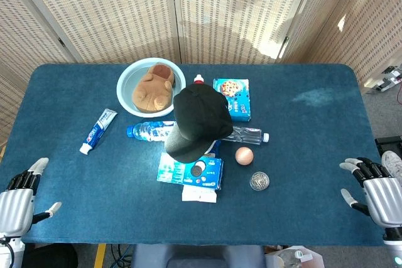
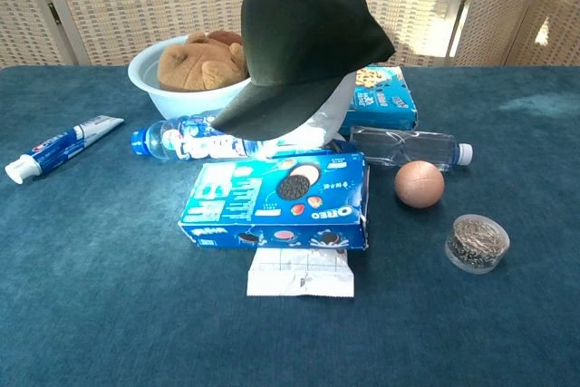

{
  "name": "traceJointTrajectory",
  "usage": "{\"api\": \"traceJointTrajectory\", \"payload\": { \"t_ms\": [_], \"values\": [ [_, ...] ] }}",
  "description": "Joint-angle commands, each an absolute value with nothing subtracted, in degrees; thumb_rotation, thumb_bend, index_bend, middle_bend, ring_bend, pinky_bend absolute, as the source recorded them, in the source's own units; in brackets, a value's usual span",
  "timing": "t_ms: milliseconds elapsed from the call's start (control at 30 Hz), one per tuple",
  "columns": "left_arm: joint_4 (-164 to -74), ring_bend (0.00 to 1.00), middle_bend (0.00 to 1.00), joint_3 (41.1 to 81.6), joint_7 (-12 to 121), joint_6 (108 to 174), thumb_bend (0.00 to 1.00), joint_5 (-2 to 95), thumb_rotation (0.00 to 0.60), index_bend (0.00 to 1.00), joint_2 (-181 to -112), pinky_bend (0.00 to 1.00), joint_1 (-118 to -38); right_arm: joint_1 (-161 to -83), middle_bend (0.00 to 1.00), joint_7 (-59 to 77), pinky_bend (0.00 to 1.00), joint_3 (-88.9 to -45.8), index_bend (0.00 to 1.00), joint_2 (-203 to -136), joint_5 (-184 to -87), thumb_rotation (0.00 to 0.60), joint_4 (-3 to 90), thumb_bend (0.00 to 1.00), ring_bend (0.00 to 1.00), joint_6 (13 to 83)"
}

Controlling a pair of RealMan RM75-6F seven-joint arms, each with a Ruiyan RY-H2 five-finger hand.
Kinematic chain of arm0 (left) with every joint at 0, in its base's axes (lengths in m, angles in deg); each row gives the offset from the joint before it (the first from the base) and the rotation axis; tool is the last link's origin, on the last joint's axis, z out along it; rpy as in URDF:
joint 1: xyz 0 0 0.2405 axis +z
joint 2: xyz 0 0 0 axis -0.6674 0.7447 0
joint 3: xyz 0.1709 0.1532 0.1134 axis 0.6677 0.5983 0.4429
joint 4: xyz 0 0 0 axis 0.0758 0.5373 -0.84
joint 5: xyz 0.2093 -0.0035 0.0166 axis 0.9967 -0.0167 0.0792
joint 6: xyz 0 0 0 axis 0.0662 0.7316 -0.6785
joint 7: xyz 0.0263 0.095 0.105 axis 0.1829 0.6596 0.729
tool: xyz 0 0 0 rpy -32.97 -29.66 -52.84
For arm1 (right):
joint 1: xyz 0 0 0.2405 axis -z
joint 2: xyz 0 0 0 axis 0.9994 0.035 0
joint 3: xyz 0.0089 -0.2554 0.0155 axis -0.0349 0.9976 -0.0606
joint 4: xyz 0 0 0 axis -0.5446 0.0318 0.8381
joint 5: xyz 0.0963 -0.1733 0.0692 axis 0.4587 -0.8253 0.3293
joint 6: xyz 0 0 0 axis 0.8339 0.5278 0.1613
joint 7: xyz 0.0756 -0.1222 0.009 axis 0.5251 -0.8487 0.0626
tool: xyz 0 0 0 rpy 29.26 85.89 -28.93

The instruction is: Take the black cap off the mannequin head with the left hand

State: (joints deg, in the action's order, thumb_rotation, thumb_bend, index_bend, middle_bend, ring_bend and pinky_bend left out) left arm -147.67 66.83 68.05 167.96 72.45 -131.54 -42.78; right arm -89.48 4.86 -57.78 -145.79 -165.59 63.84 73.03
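A black cap (image 1: 200, 120) (image 2: 304, 43) sits on the mannequin head (image 2: 333, 108) at the middle of the table, brim pointing toward me and to the left. Only a pale sliver of the head shows under the cap. My left hand (image 1: 19, 200) hovers at the table's near left corner, fingers spread, holding nothing, far from the cap. My right hand (image 1: 375, 186) hovers at the near right edge, also open and empty. Neither hand appears in the chest view.
Around the head lie an Oreo box (image 1: 190, 171) (image 2: 276, 201), a white packet (image 2: 301, 272), two water bottles (image 2: 186, 140) (image 2: 403, 146), a brown ball (image 2: 419, 183), a clear tub of metal pins (image 2: 477, 242), a cookie box (image 1: 232, 97), a bowl with a plush toy (image 1: 151, 87) and toothpaste (image 1: 98, 131).
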Motion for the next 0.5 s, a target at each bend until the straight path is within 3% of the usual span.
{"api": "traceJointTrajectory", "payload": {
  "t_ms": [33, 500],
  "values": [
    [-147.6, 0.18, 0.13, 66.8, 68.0, 167.9, 0.08, 72.4, 0.6, 0.09, -131.6, 0.19, -42.8, -89.5, 0.28, 4.8, 0.29, -57.7, 0.33, -145.8, -165.6, 0.6, 63.9, 0.29, 0.19, 73.0],
    [-147.7, 0.18, 0.12, 66.8, 68.1, 167.6, 0.08, 72.8, 0.6, 0.09, -131.3, 0.19, -43.1, -89.3, 0.28, 4.9, 0.29, -58.0, 0.33, -145.3, -165.6, 0.6, 64.0, 0.29, 0.19, 73.6]
  ]
}}
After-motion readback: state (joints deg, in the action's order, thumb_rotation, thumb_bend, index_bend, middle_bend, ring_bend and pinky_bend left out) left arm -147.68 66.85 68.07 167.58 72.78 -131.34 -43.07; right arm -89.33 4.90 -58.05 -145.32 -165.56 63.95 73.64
